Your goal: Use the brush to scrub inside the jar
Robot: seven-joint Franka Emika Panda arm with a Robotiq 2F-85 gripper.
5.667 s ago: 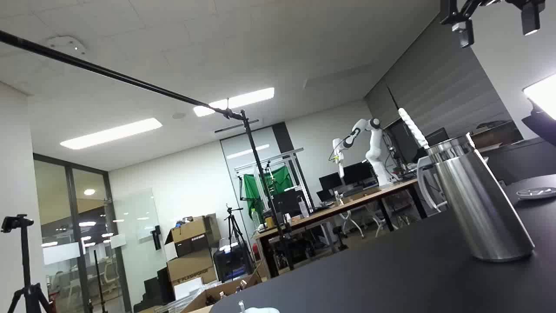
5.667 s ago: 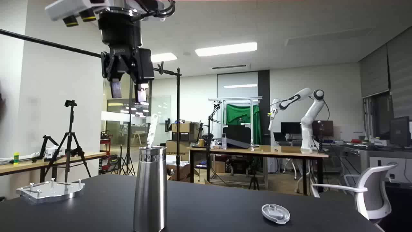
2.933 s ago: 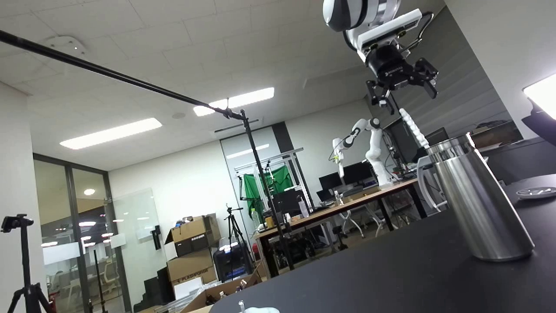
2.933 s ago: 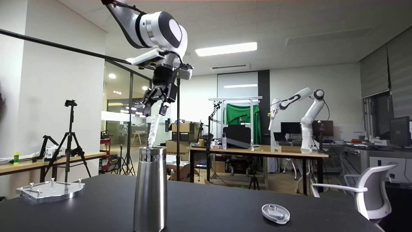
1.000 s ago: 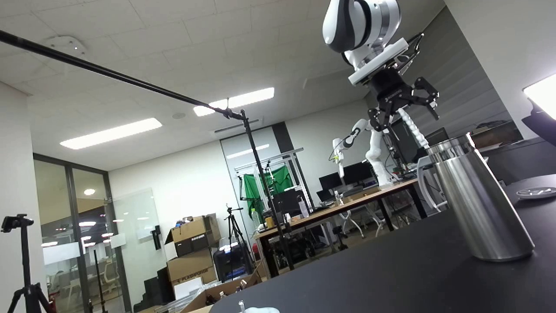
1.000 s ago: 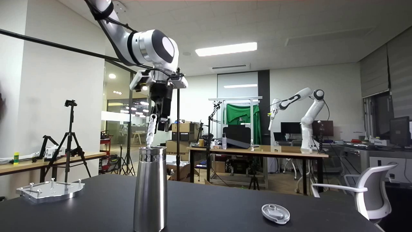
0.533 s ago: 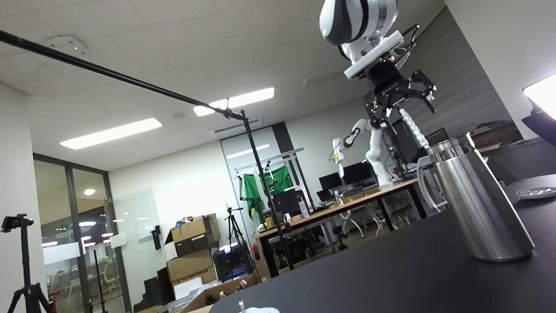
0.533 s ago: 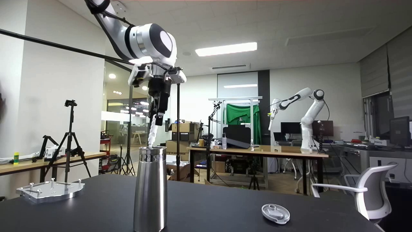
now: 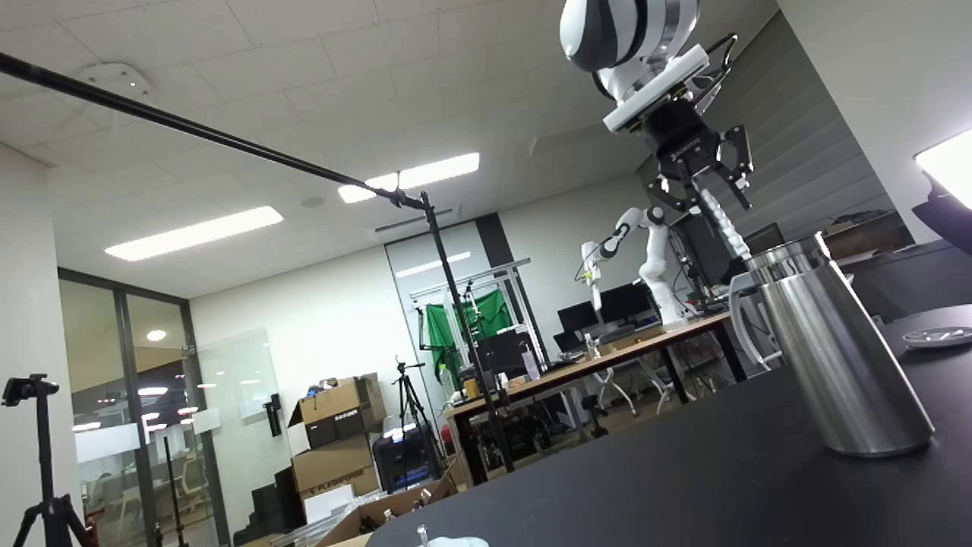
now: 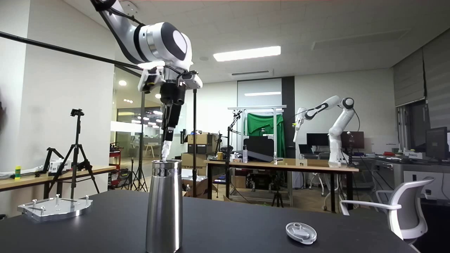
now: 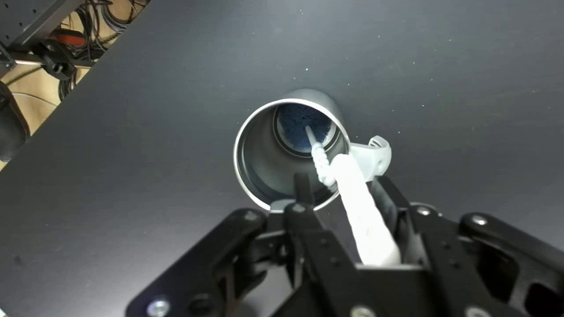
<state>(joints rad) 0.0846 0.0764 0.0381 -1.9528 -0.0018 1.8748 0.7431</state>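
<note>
The tall silver metal jar (image 10: 164,211) stands upright on the black table, its pale handle (image 11: 374,156) at one side. Out of its mouth leans the white, twisted handle of the brush (image 9: 725,224); in the wrist view the blue bristles (image 11: 297,121) rest down at the jar's bottom. My gripper (image 11: 343,179) is above the jar, pointing down, with the upper part of the brush handle between its fingers. A gap shows on the left of the handle, while the right finger (image 11: 390,198) is close beside it; whether it touches I cannot tell. The jaws are open, part way closed.
A pale round lid (image 10: 301,233) lies on the table to the right of the jar in an exterior view. A clear plate with pegs (image 10: 56,207) sits at the left. A white chair (image 10: 404,207) stands beyond the table's right edge.
My gripper has come down from above and shifted so the brush handle stands between its fingers. Within the last half second the jaws have narrowed. Jar and brush look unmoved.
</note>
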